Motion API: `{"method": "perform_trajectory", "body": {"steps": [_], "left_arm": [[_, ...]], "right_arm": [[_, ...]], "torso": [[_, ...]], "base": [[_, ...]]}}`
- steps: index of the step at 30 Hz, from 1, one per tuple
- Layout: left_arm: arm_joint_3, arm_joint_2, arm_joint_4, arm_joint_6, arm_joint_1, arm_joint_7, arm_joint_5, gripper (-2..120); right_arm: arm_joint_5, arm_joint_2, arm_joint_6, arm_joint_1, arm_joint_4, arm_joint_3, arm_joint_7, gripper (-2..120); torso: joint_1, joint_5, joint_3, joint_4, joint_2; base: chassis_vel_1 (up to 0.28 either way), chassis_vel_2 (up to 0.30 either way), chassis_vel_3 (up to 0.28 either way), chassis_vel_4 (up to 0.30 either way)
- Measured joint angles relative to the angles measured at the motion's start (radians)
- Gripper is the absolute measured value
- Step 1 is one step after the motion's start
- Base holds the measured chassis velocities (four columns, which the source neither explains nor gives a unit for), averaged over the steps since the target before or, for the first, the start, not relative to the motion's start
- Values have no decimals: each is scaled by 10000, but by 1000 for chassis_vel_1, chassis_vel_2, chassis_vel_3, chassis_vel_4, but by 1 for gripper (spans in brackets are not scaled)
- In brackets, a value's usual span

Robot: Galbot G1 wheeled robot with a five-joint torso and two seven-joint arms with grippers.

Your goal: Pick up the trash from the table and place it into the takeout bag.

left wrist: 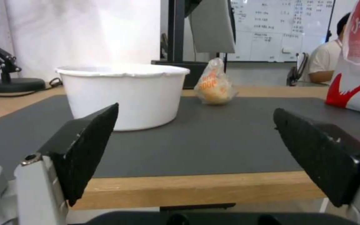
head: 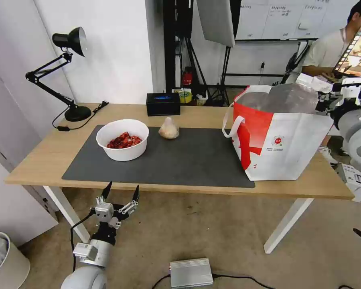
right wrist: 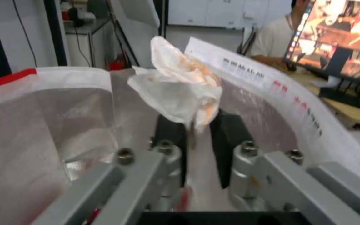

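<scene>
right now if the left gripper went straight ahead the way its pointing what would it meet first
Likely the white bowl: the open left gripper sits low before it, its fingers a little above the tabletop. Depth is uncertain.

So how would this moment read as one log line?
right tool: holds tissue over takeout bag | left tool: open, just above table height

— Where does the head view stand?
— High before the table (head: 48, 158), looking down its whole length, takeout bag (head: 284, 148) at right.
— The wrists?
— Left wrist view sits low at the table's front edge, facing across the mat (left wrist: 213, 134); right looks close into the bag's foil mouth (right wrist: 55, 125).
</scene>
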Motion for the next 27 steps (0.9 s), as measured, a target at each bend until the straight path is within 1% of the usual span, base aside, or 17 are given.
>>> {"method": "perform_trajectory", "body": {"steps": [1,2,3,6,7,10,11,14,15,16,17,18,19,21,22,27], "left_arm": [[-11,-1,-27,0,17,0,0,100],[-22,-3,-53,0,29,0,0,100],[-22,-3,-53,0,29,0,0,100],[-52,-17,-122,0,64,1,0,100],[-52,-17,-122,0,64,1,0,100],[-63,-54,-176,1,89,0,24,100],[-63,-54,-176,1,89,0,24,100],[-56,-97,-245,13,128,0,73,100],[-56,-97,-245,13,128,0,73,100],[-56,-104,-252,15,132,0,81,100],[-52,-120,-271,20,138,1,105,100],[-46,-130,-280,23,144,0,120,100],[-46,-130,-280,23,144,0,120,100],[-12,-135,-288,35,158,-2,153,100],[1,-134,-289,37,158,-3,161,100],[24,-140,-279,42,152,-4,192,100]], "right_arm": [[174,14,-26,0,14,0,102,24],[309,21,-38,5,27,-1,219,27],[309,21,-38,5,27,-1,219,27],[495,31,-43,14,33,0,415,42],[495,31,-43,14,33,0,415,42],[513,12,-25,13,58,5,432,57],[513,12,-25,13,58,5,432,57],[553,-9,-5,15,64,13,447,72],[553,-9,-5,15,64,13,447,72],[584,-10,-2,16,64,19,460,76],[872,-11,30,28,65,33,601,82],[1162,-8,84,54,67,33,797,86],[1162,-8,84,54,67,33,797,86],[1822,52,260,155,10,34,1218,95],[1890,69,335,158,-15,33,1258,98],[1952,103,526,120,-33,34,1279,100]], "torso": [[1,0,0,0,0],[1,0,0,0,0],[1,0,0,0,0],[1,0,0,0,0],[1,0,0,0,0],[1,0,0,-1,0],[1,0,0,-1,0],[1,-1,0,0,0],[1,-1,0,0,0],[1,0,0,0,0],[1,0,0,0,0],[1,0,0,0,1],[1,0,0,0,1],[1,-2,0,0,0],[1,-1,0,0,0],[1,-1,0,0,0]], "base": [[0,0,0,0],[0,0,0,0],[0,0,0,0],[0,0,0,0],[0,0,0,0],[0,0,0,0],[0,0,0,0],[0,0,0,0],[0,0,0,0],[0,0,0,0],[0,0,0,0],[0,0,0,0],[0,0,0,0],[0,0,0,0],[0,0,0,0],[0,0,0,0]]}}
